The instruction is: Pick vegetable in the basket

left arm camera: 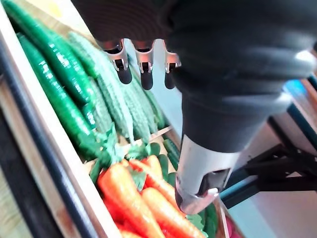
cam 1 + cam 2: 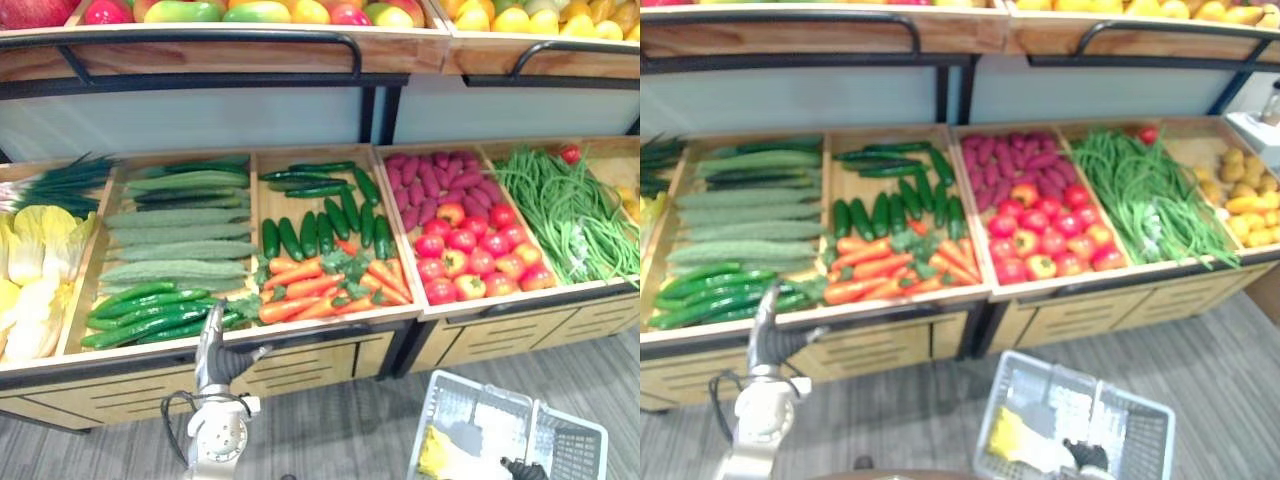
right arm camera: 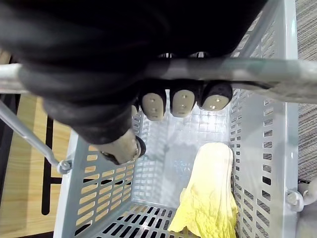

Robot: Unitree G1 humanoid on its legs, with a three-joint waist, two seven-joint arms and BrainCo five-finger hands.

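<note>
Inside the white lattice-walled plastic basket (image 3: 267, 148), a crinkled pale-yellow cabbage leaf (image 3: 210, 193) lies near one wall, with bare floor beside it. The right hand (image 3: 181, 101) is curled round the smooth grey handle bar (image 3: 277, 72). The left hand (image 2: 215, 350), fingers straight and holding nothing, hovers at the wooden crate's front edge (image 2: 330, 325), by glossy cucumbers (image 2: 150, 315) and tapered carrots (image 2: 320, 285).

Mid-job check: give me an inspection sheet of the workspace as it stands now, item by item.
Surface: wooden produce stand, compartments stocked.
Job's things: light grey plastic basket low in front of the stand, one pale yellow leafy cabbage inside; orange carrots and long dark green cucumbers lie nearest the left robot hand.
Clutter: nothing seen.
Robot hands: left robot hand open at the stand's front edge, holding nothing; right robot hand shut on the basket's grey metal handle.
Cables: a black cable loops out from the left arm below the hand.
Surroundings: red tomatoes, green beans, upper fruit shelf, grey floor.
</note>
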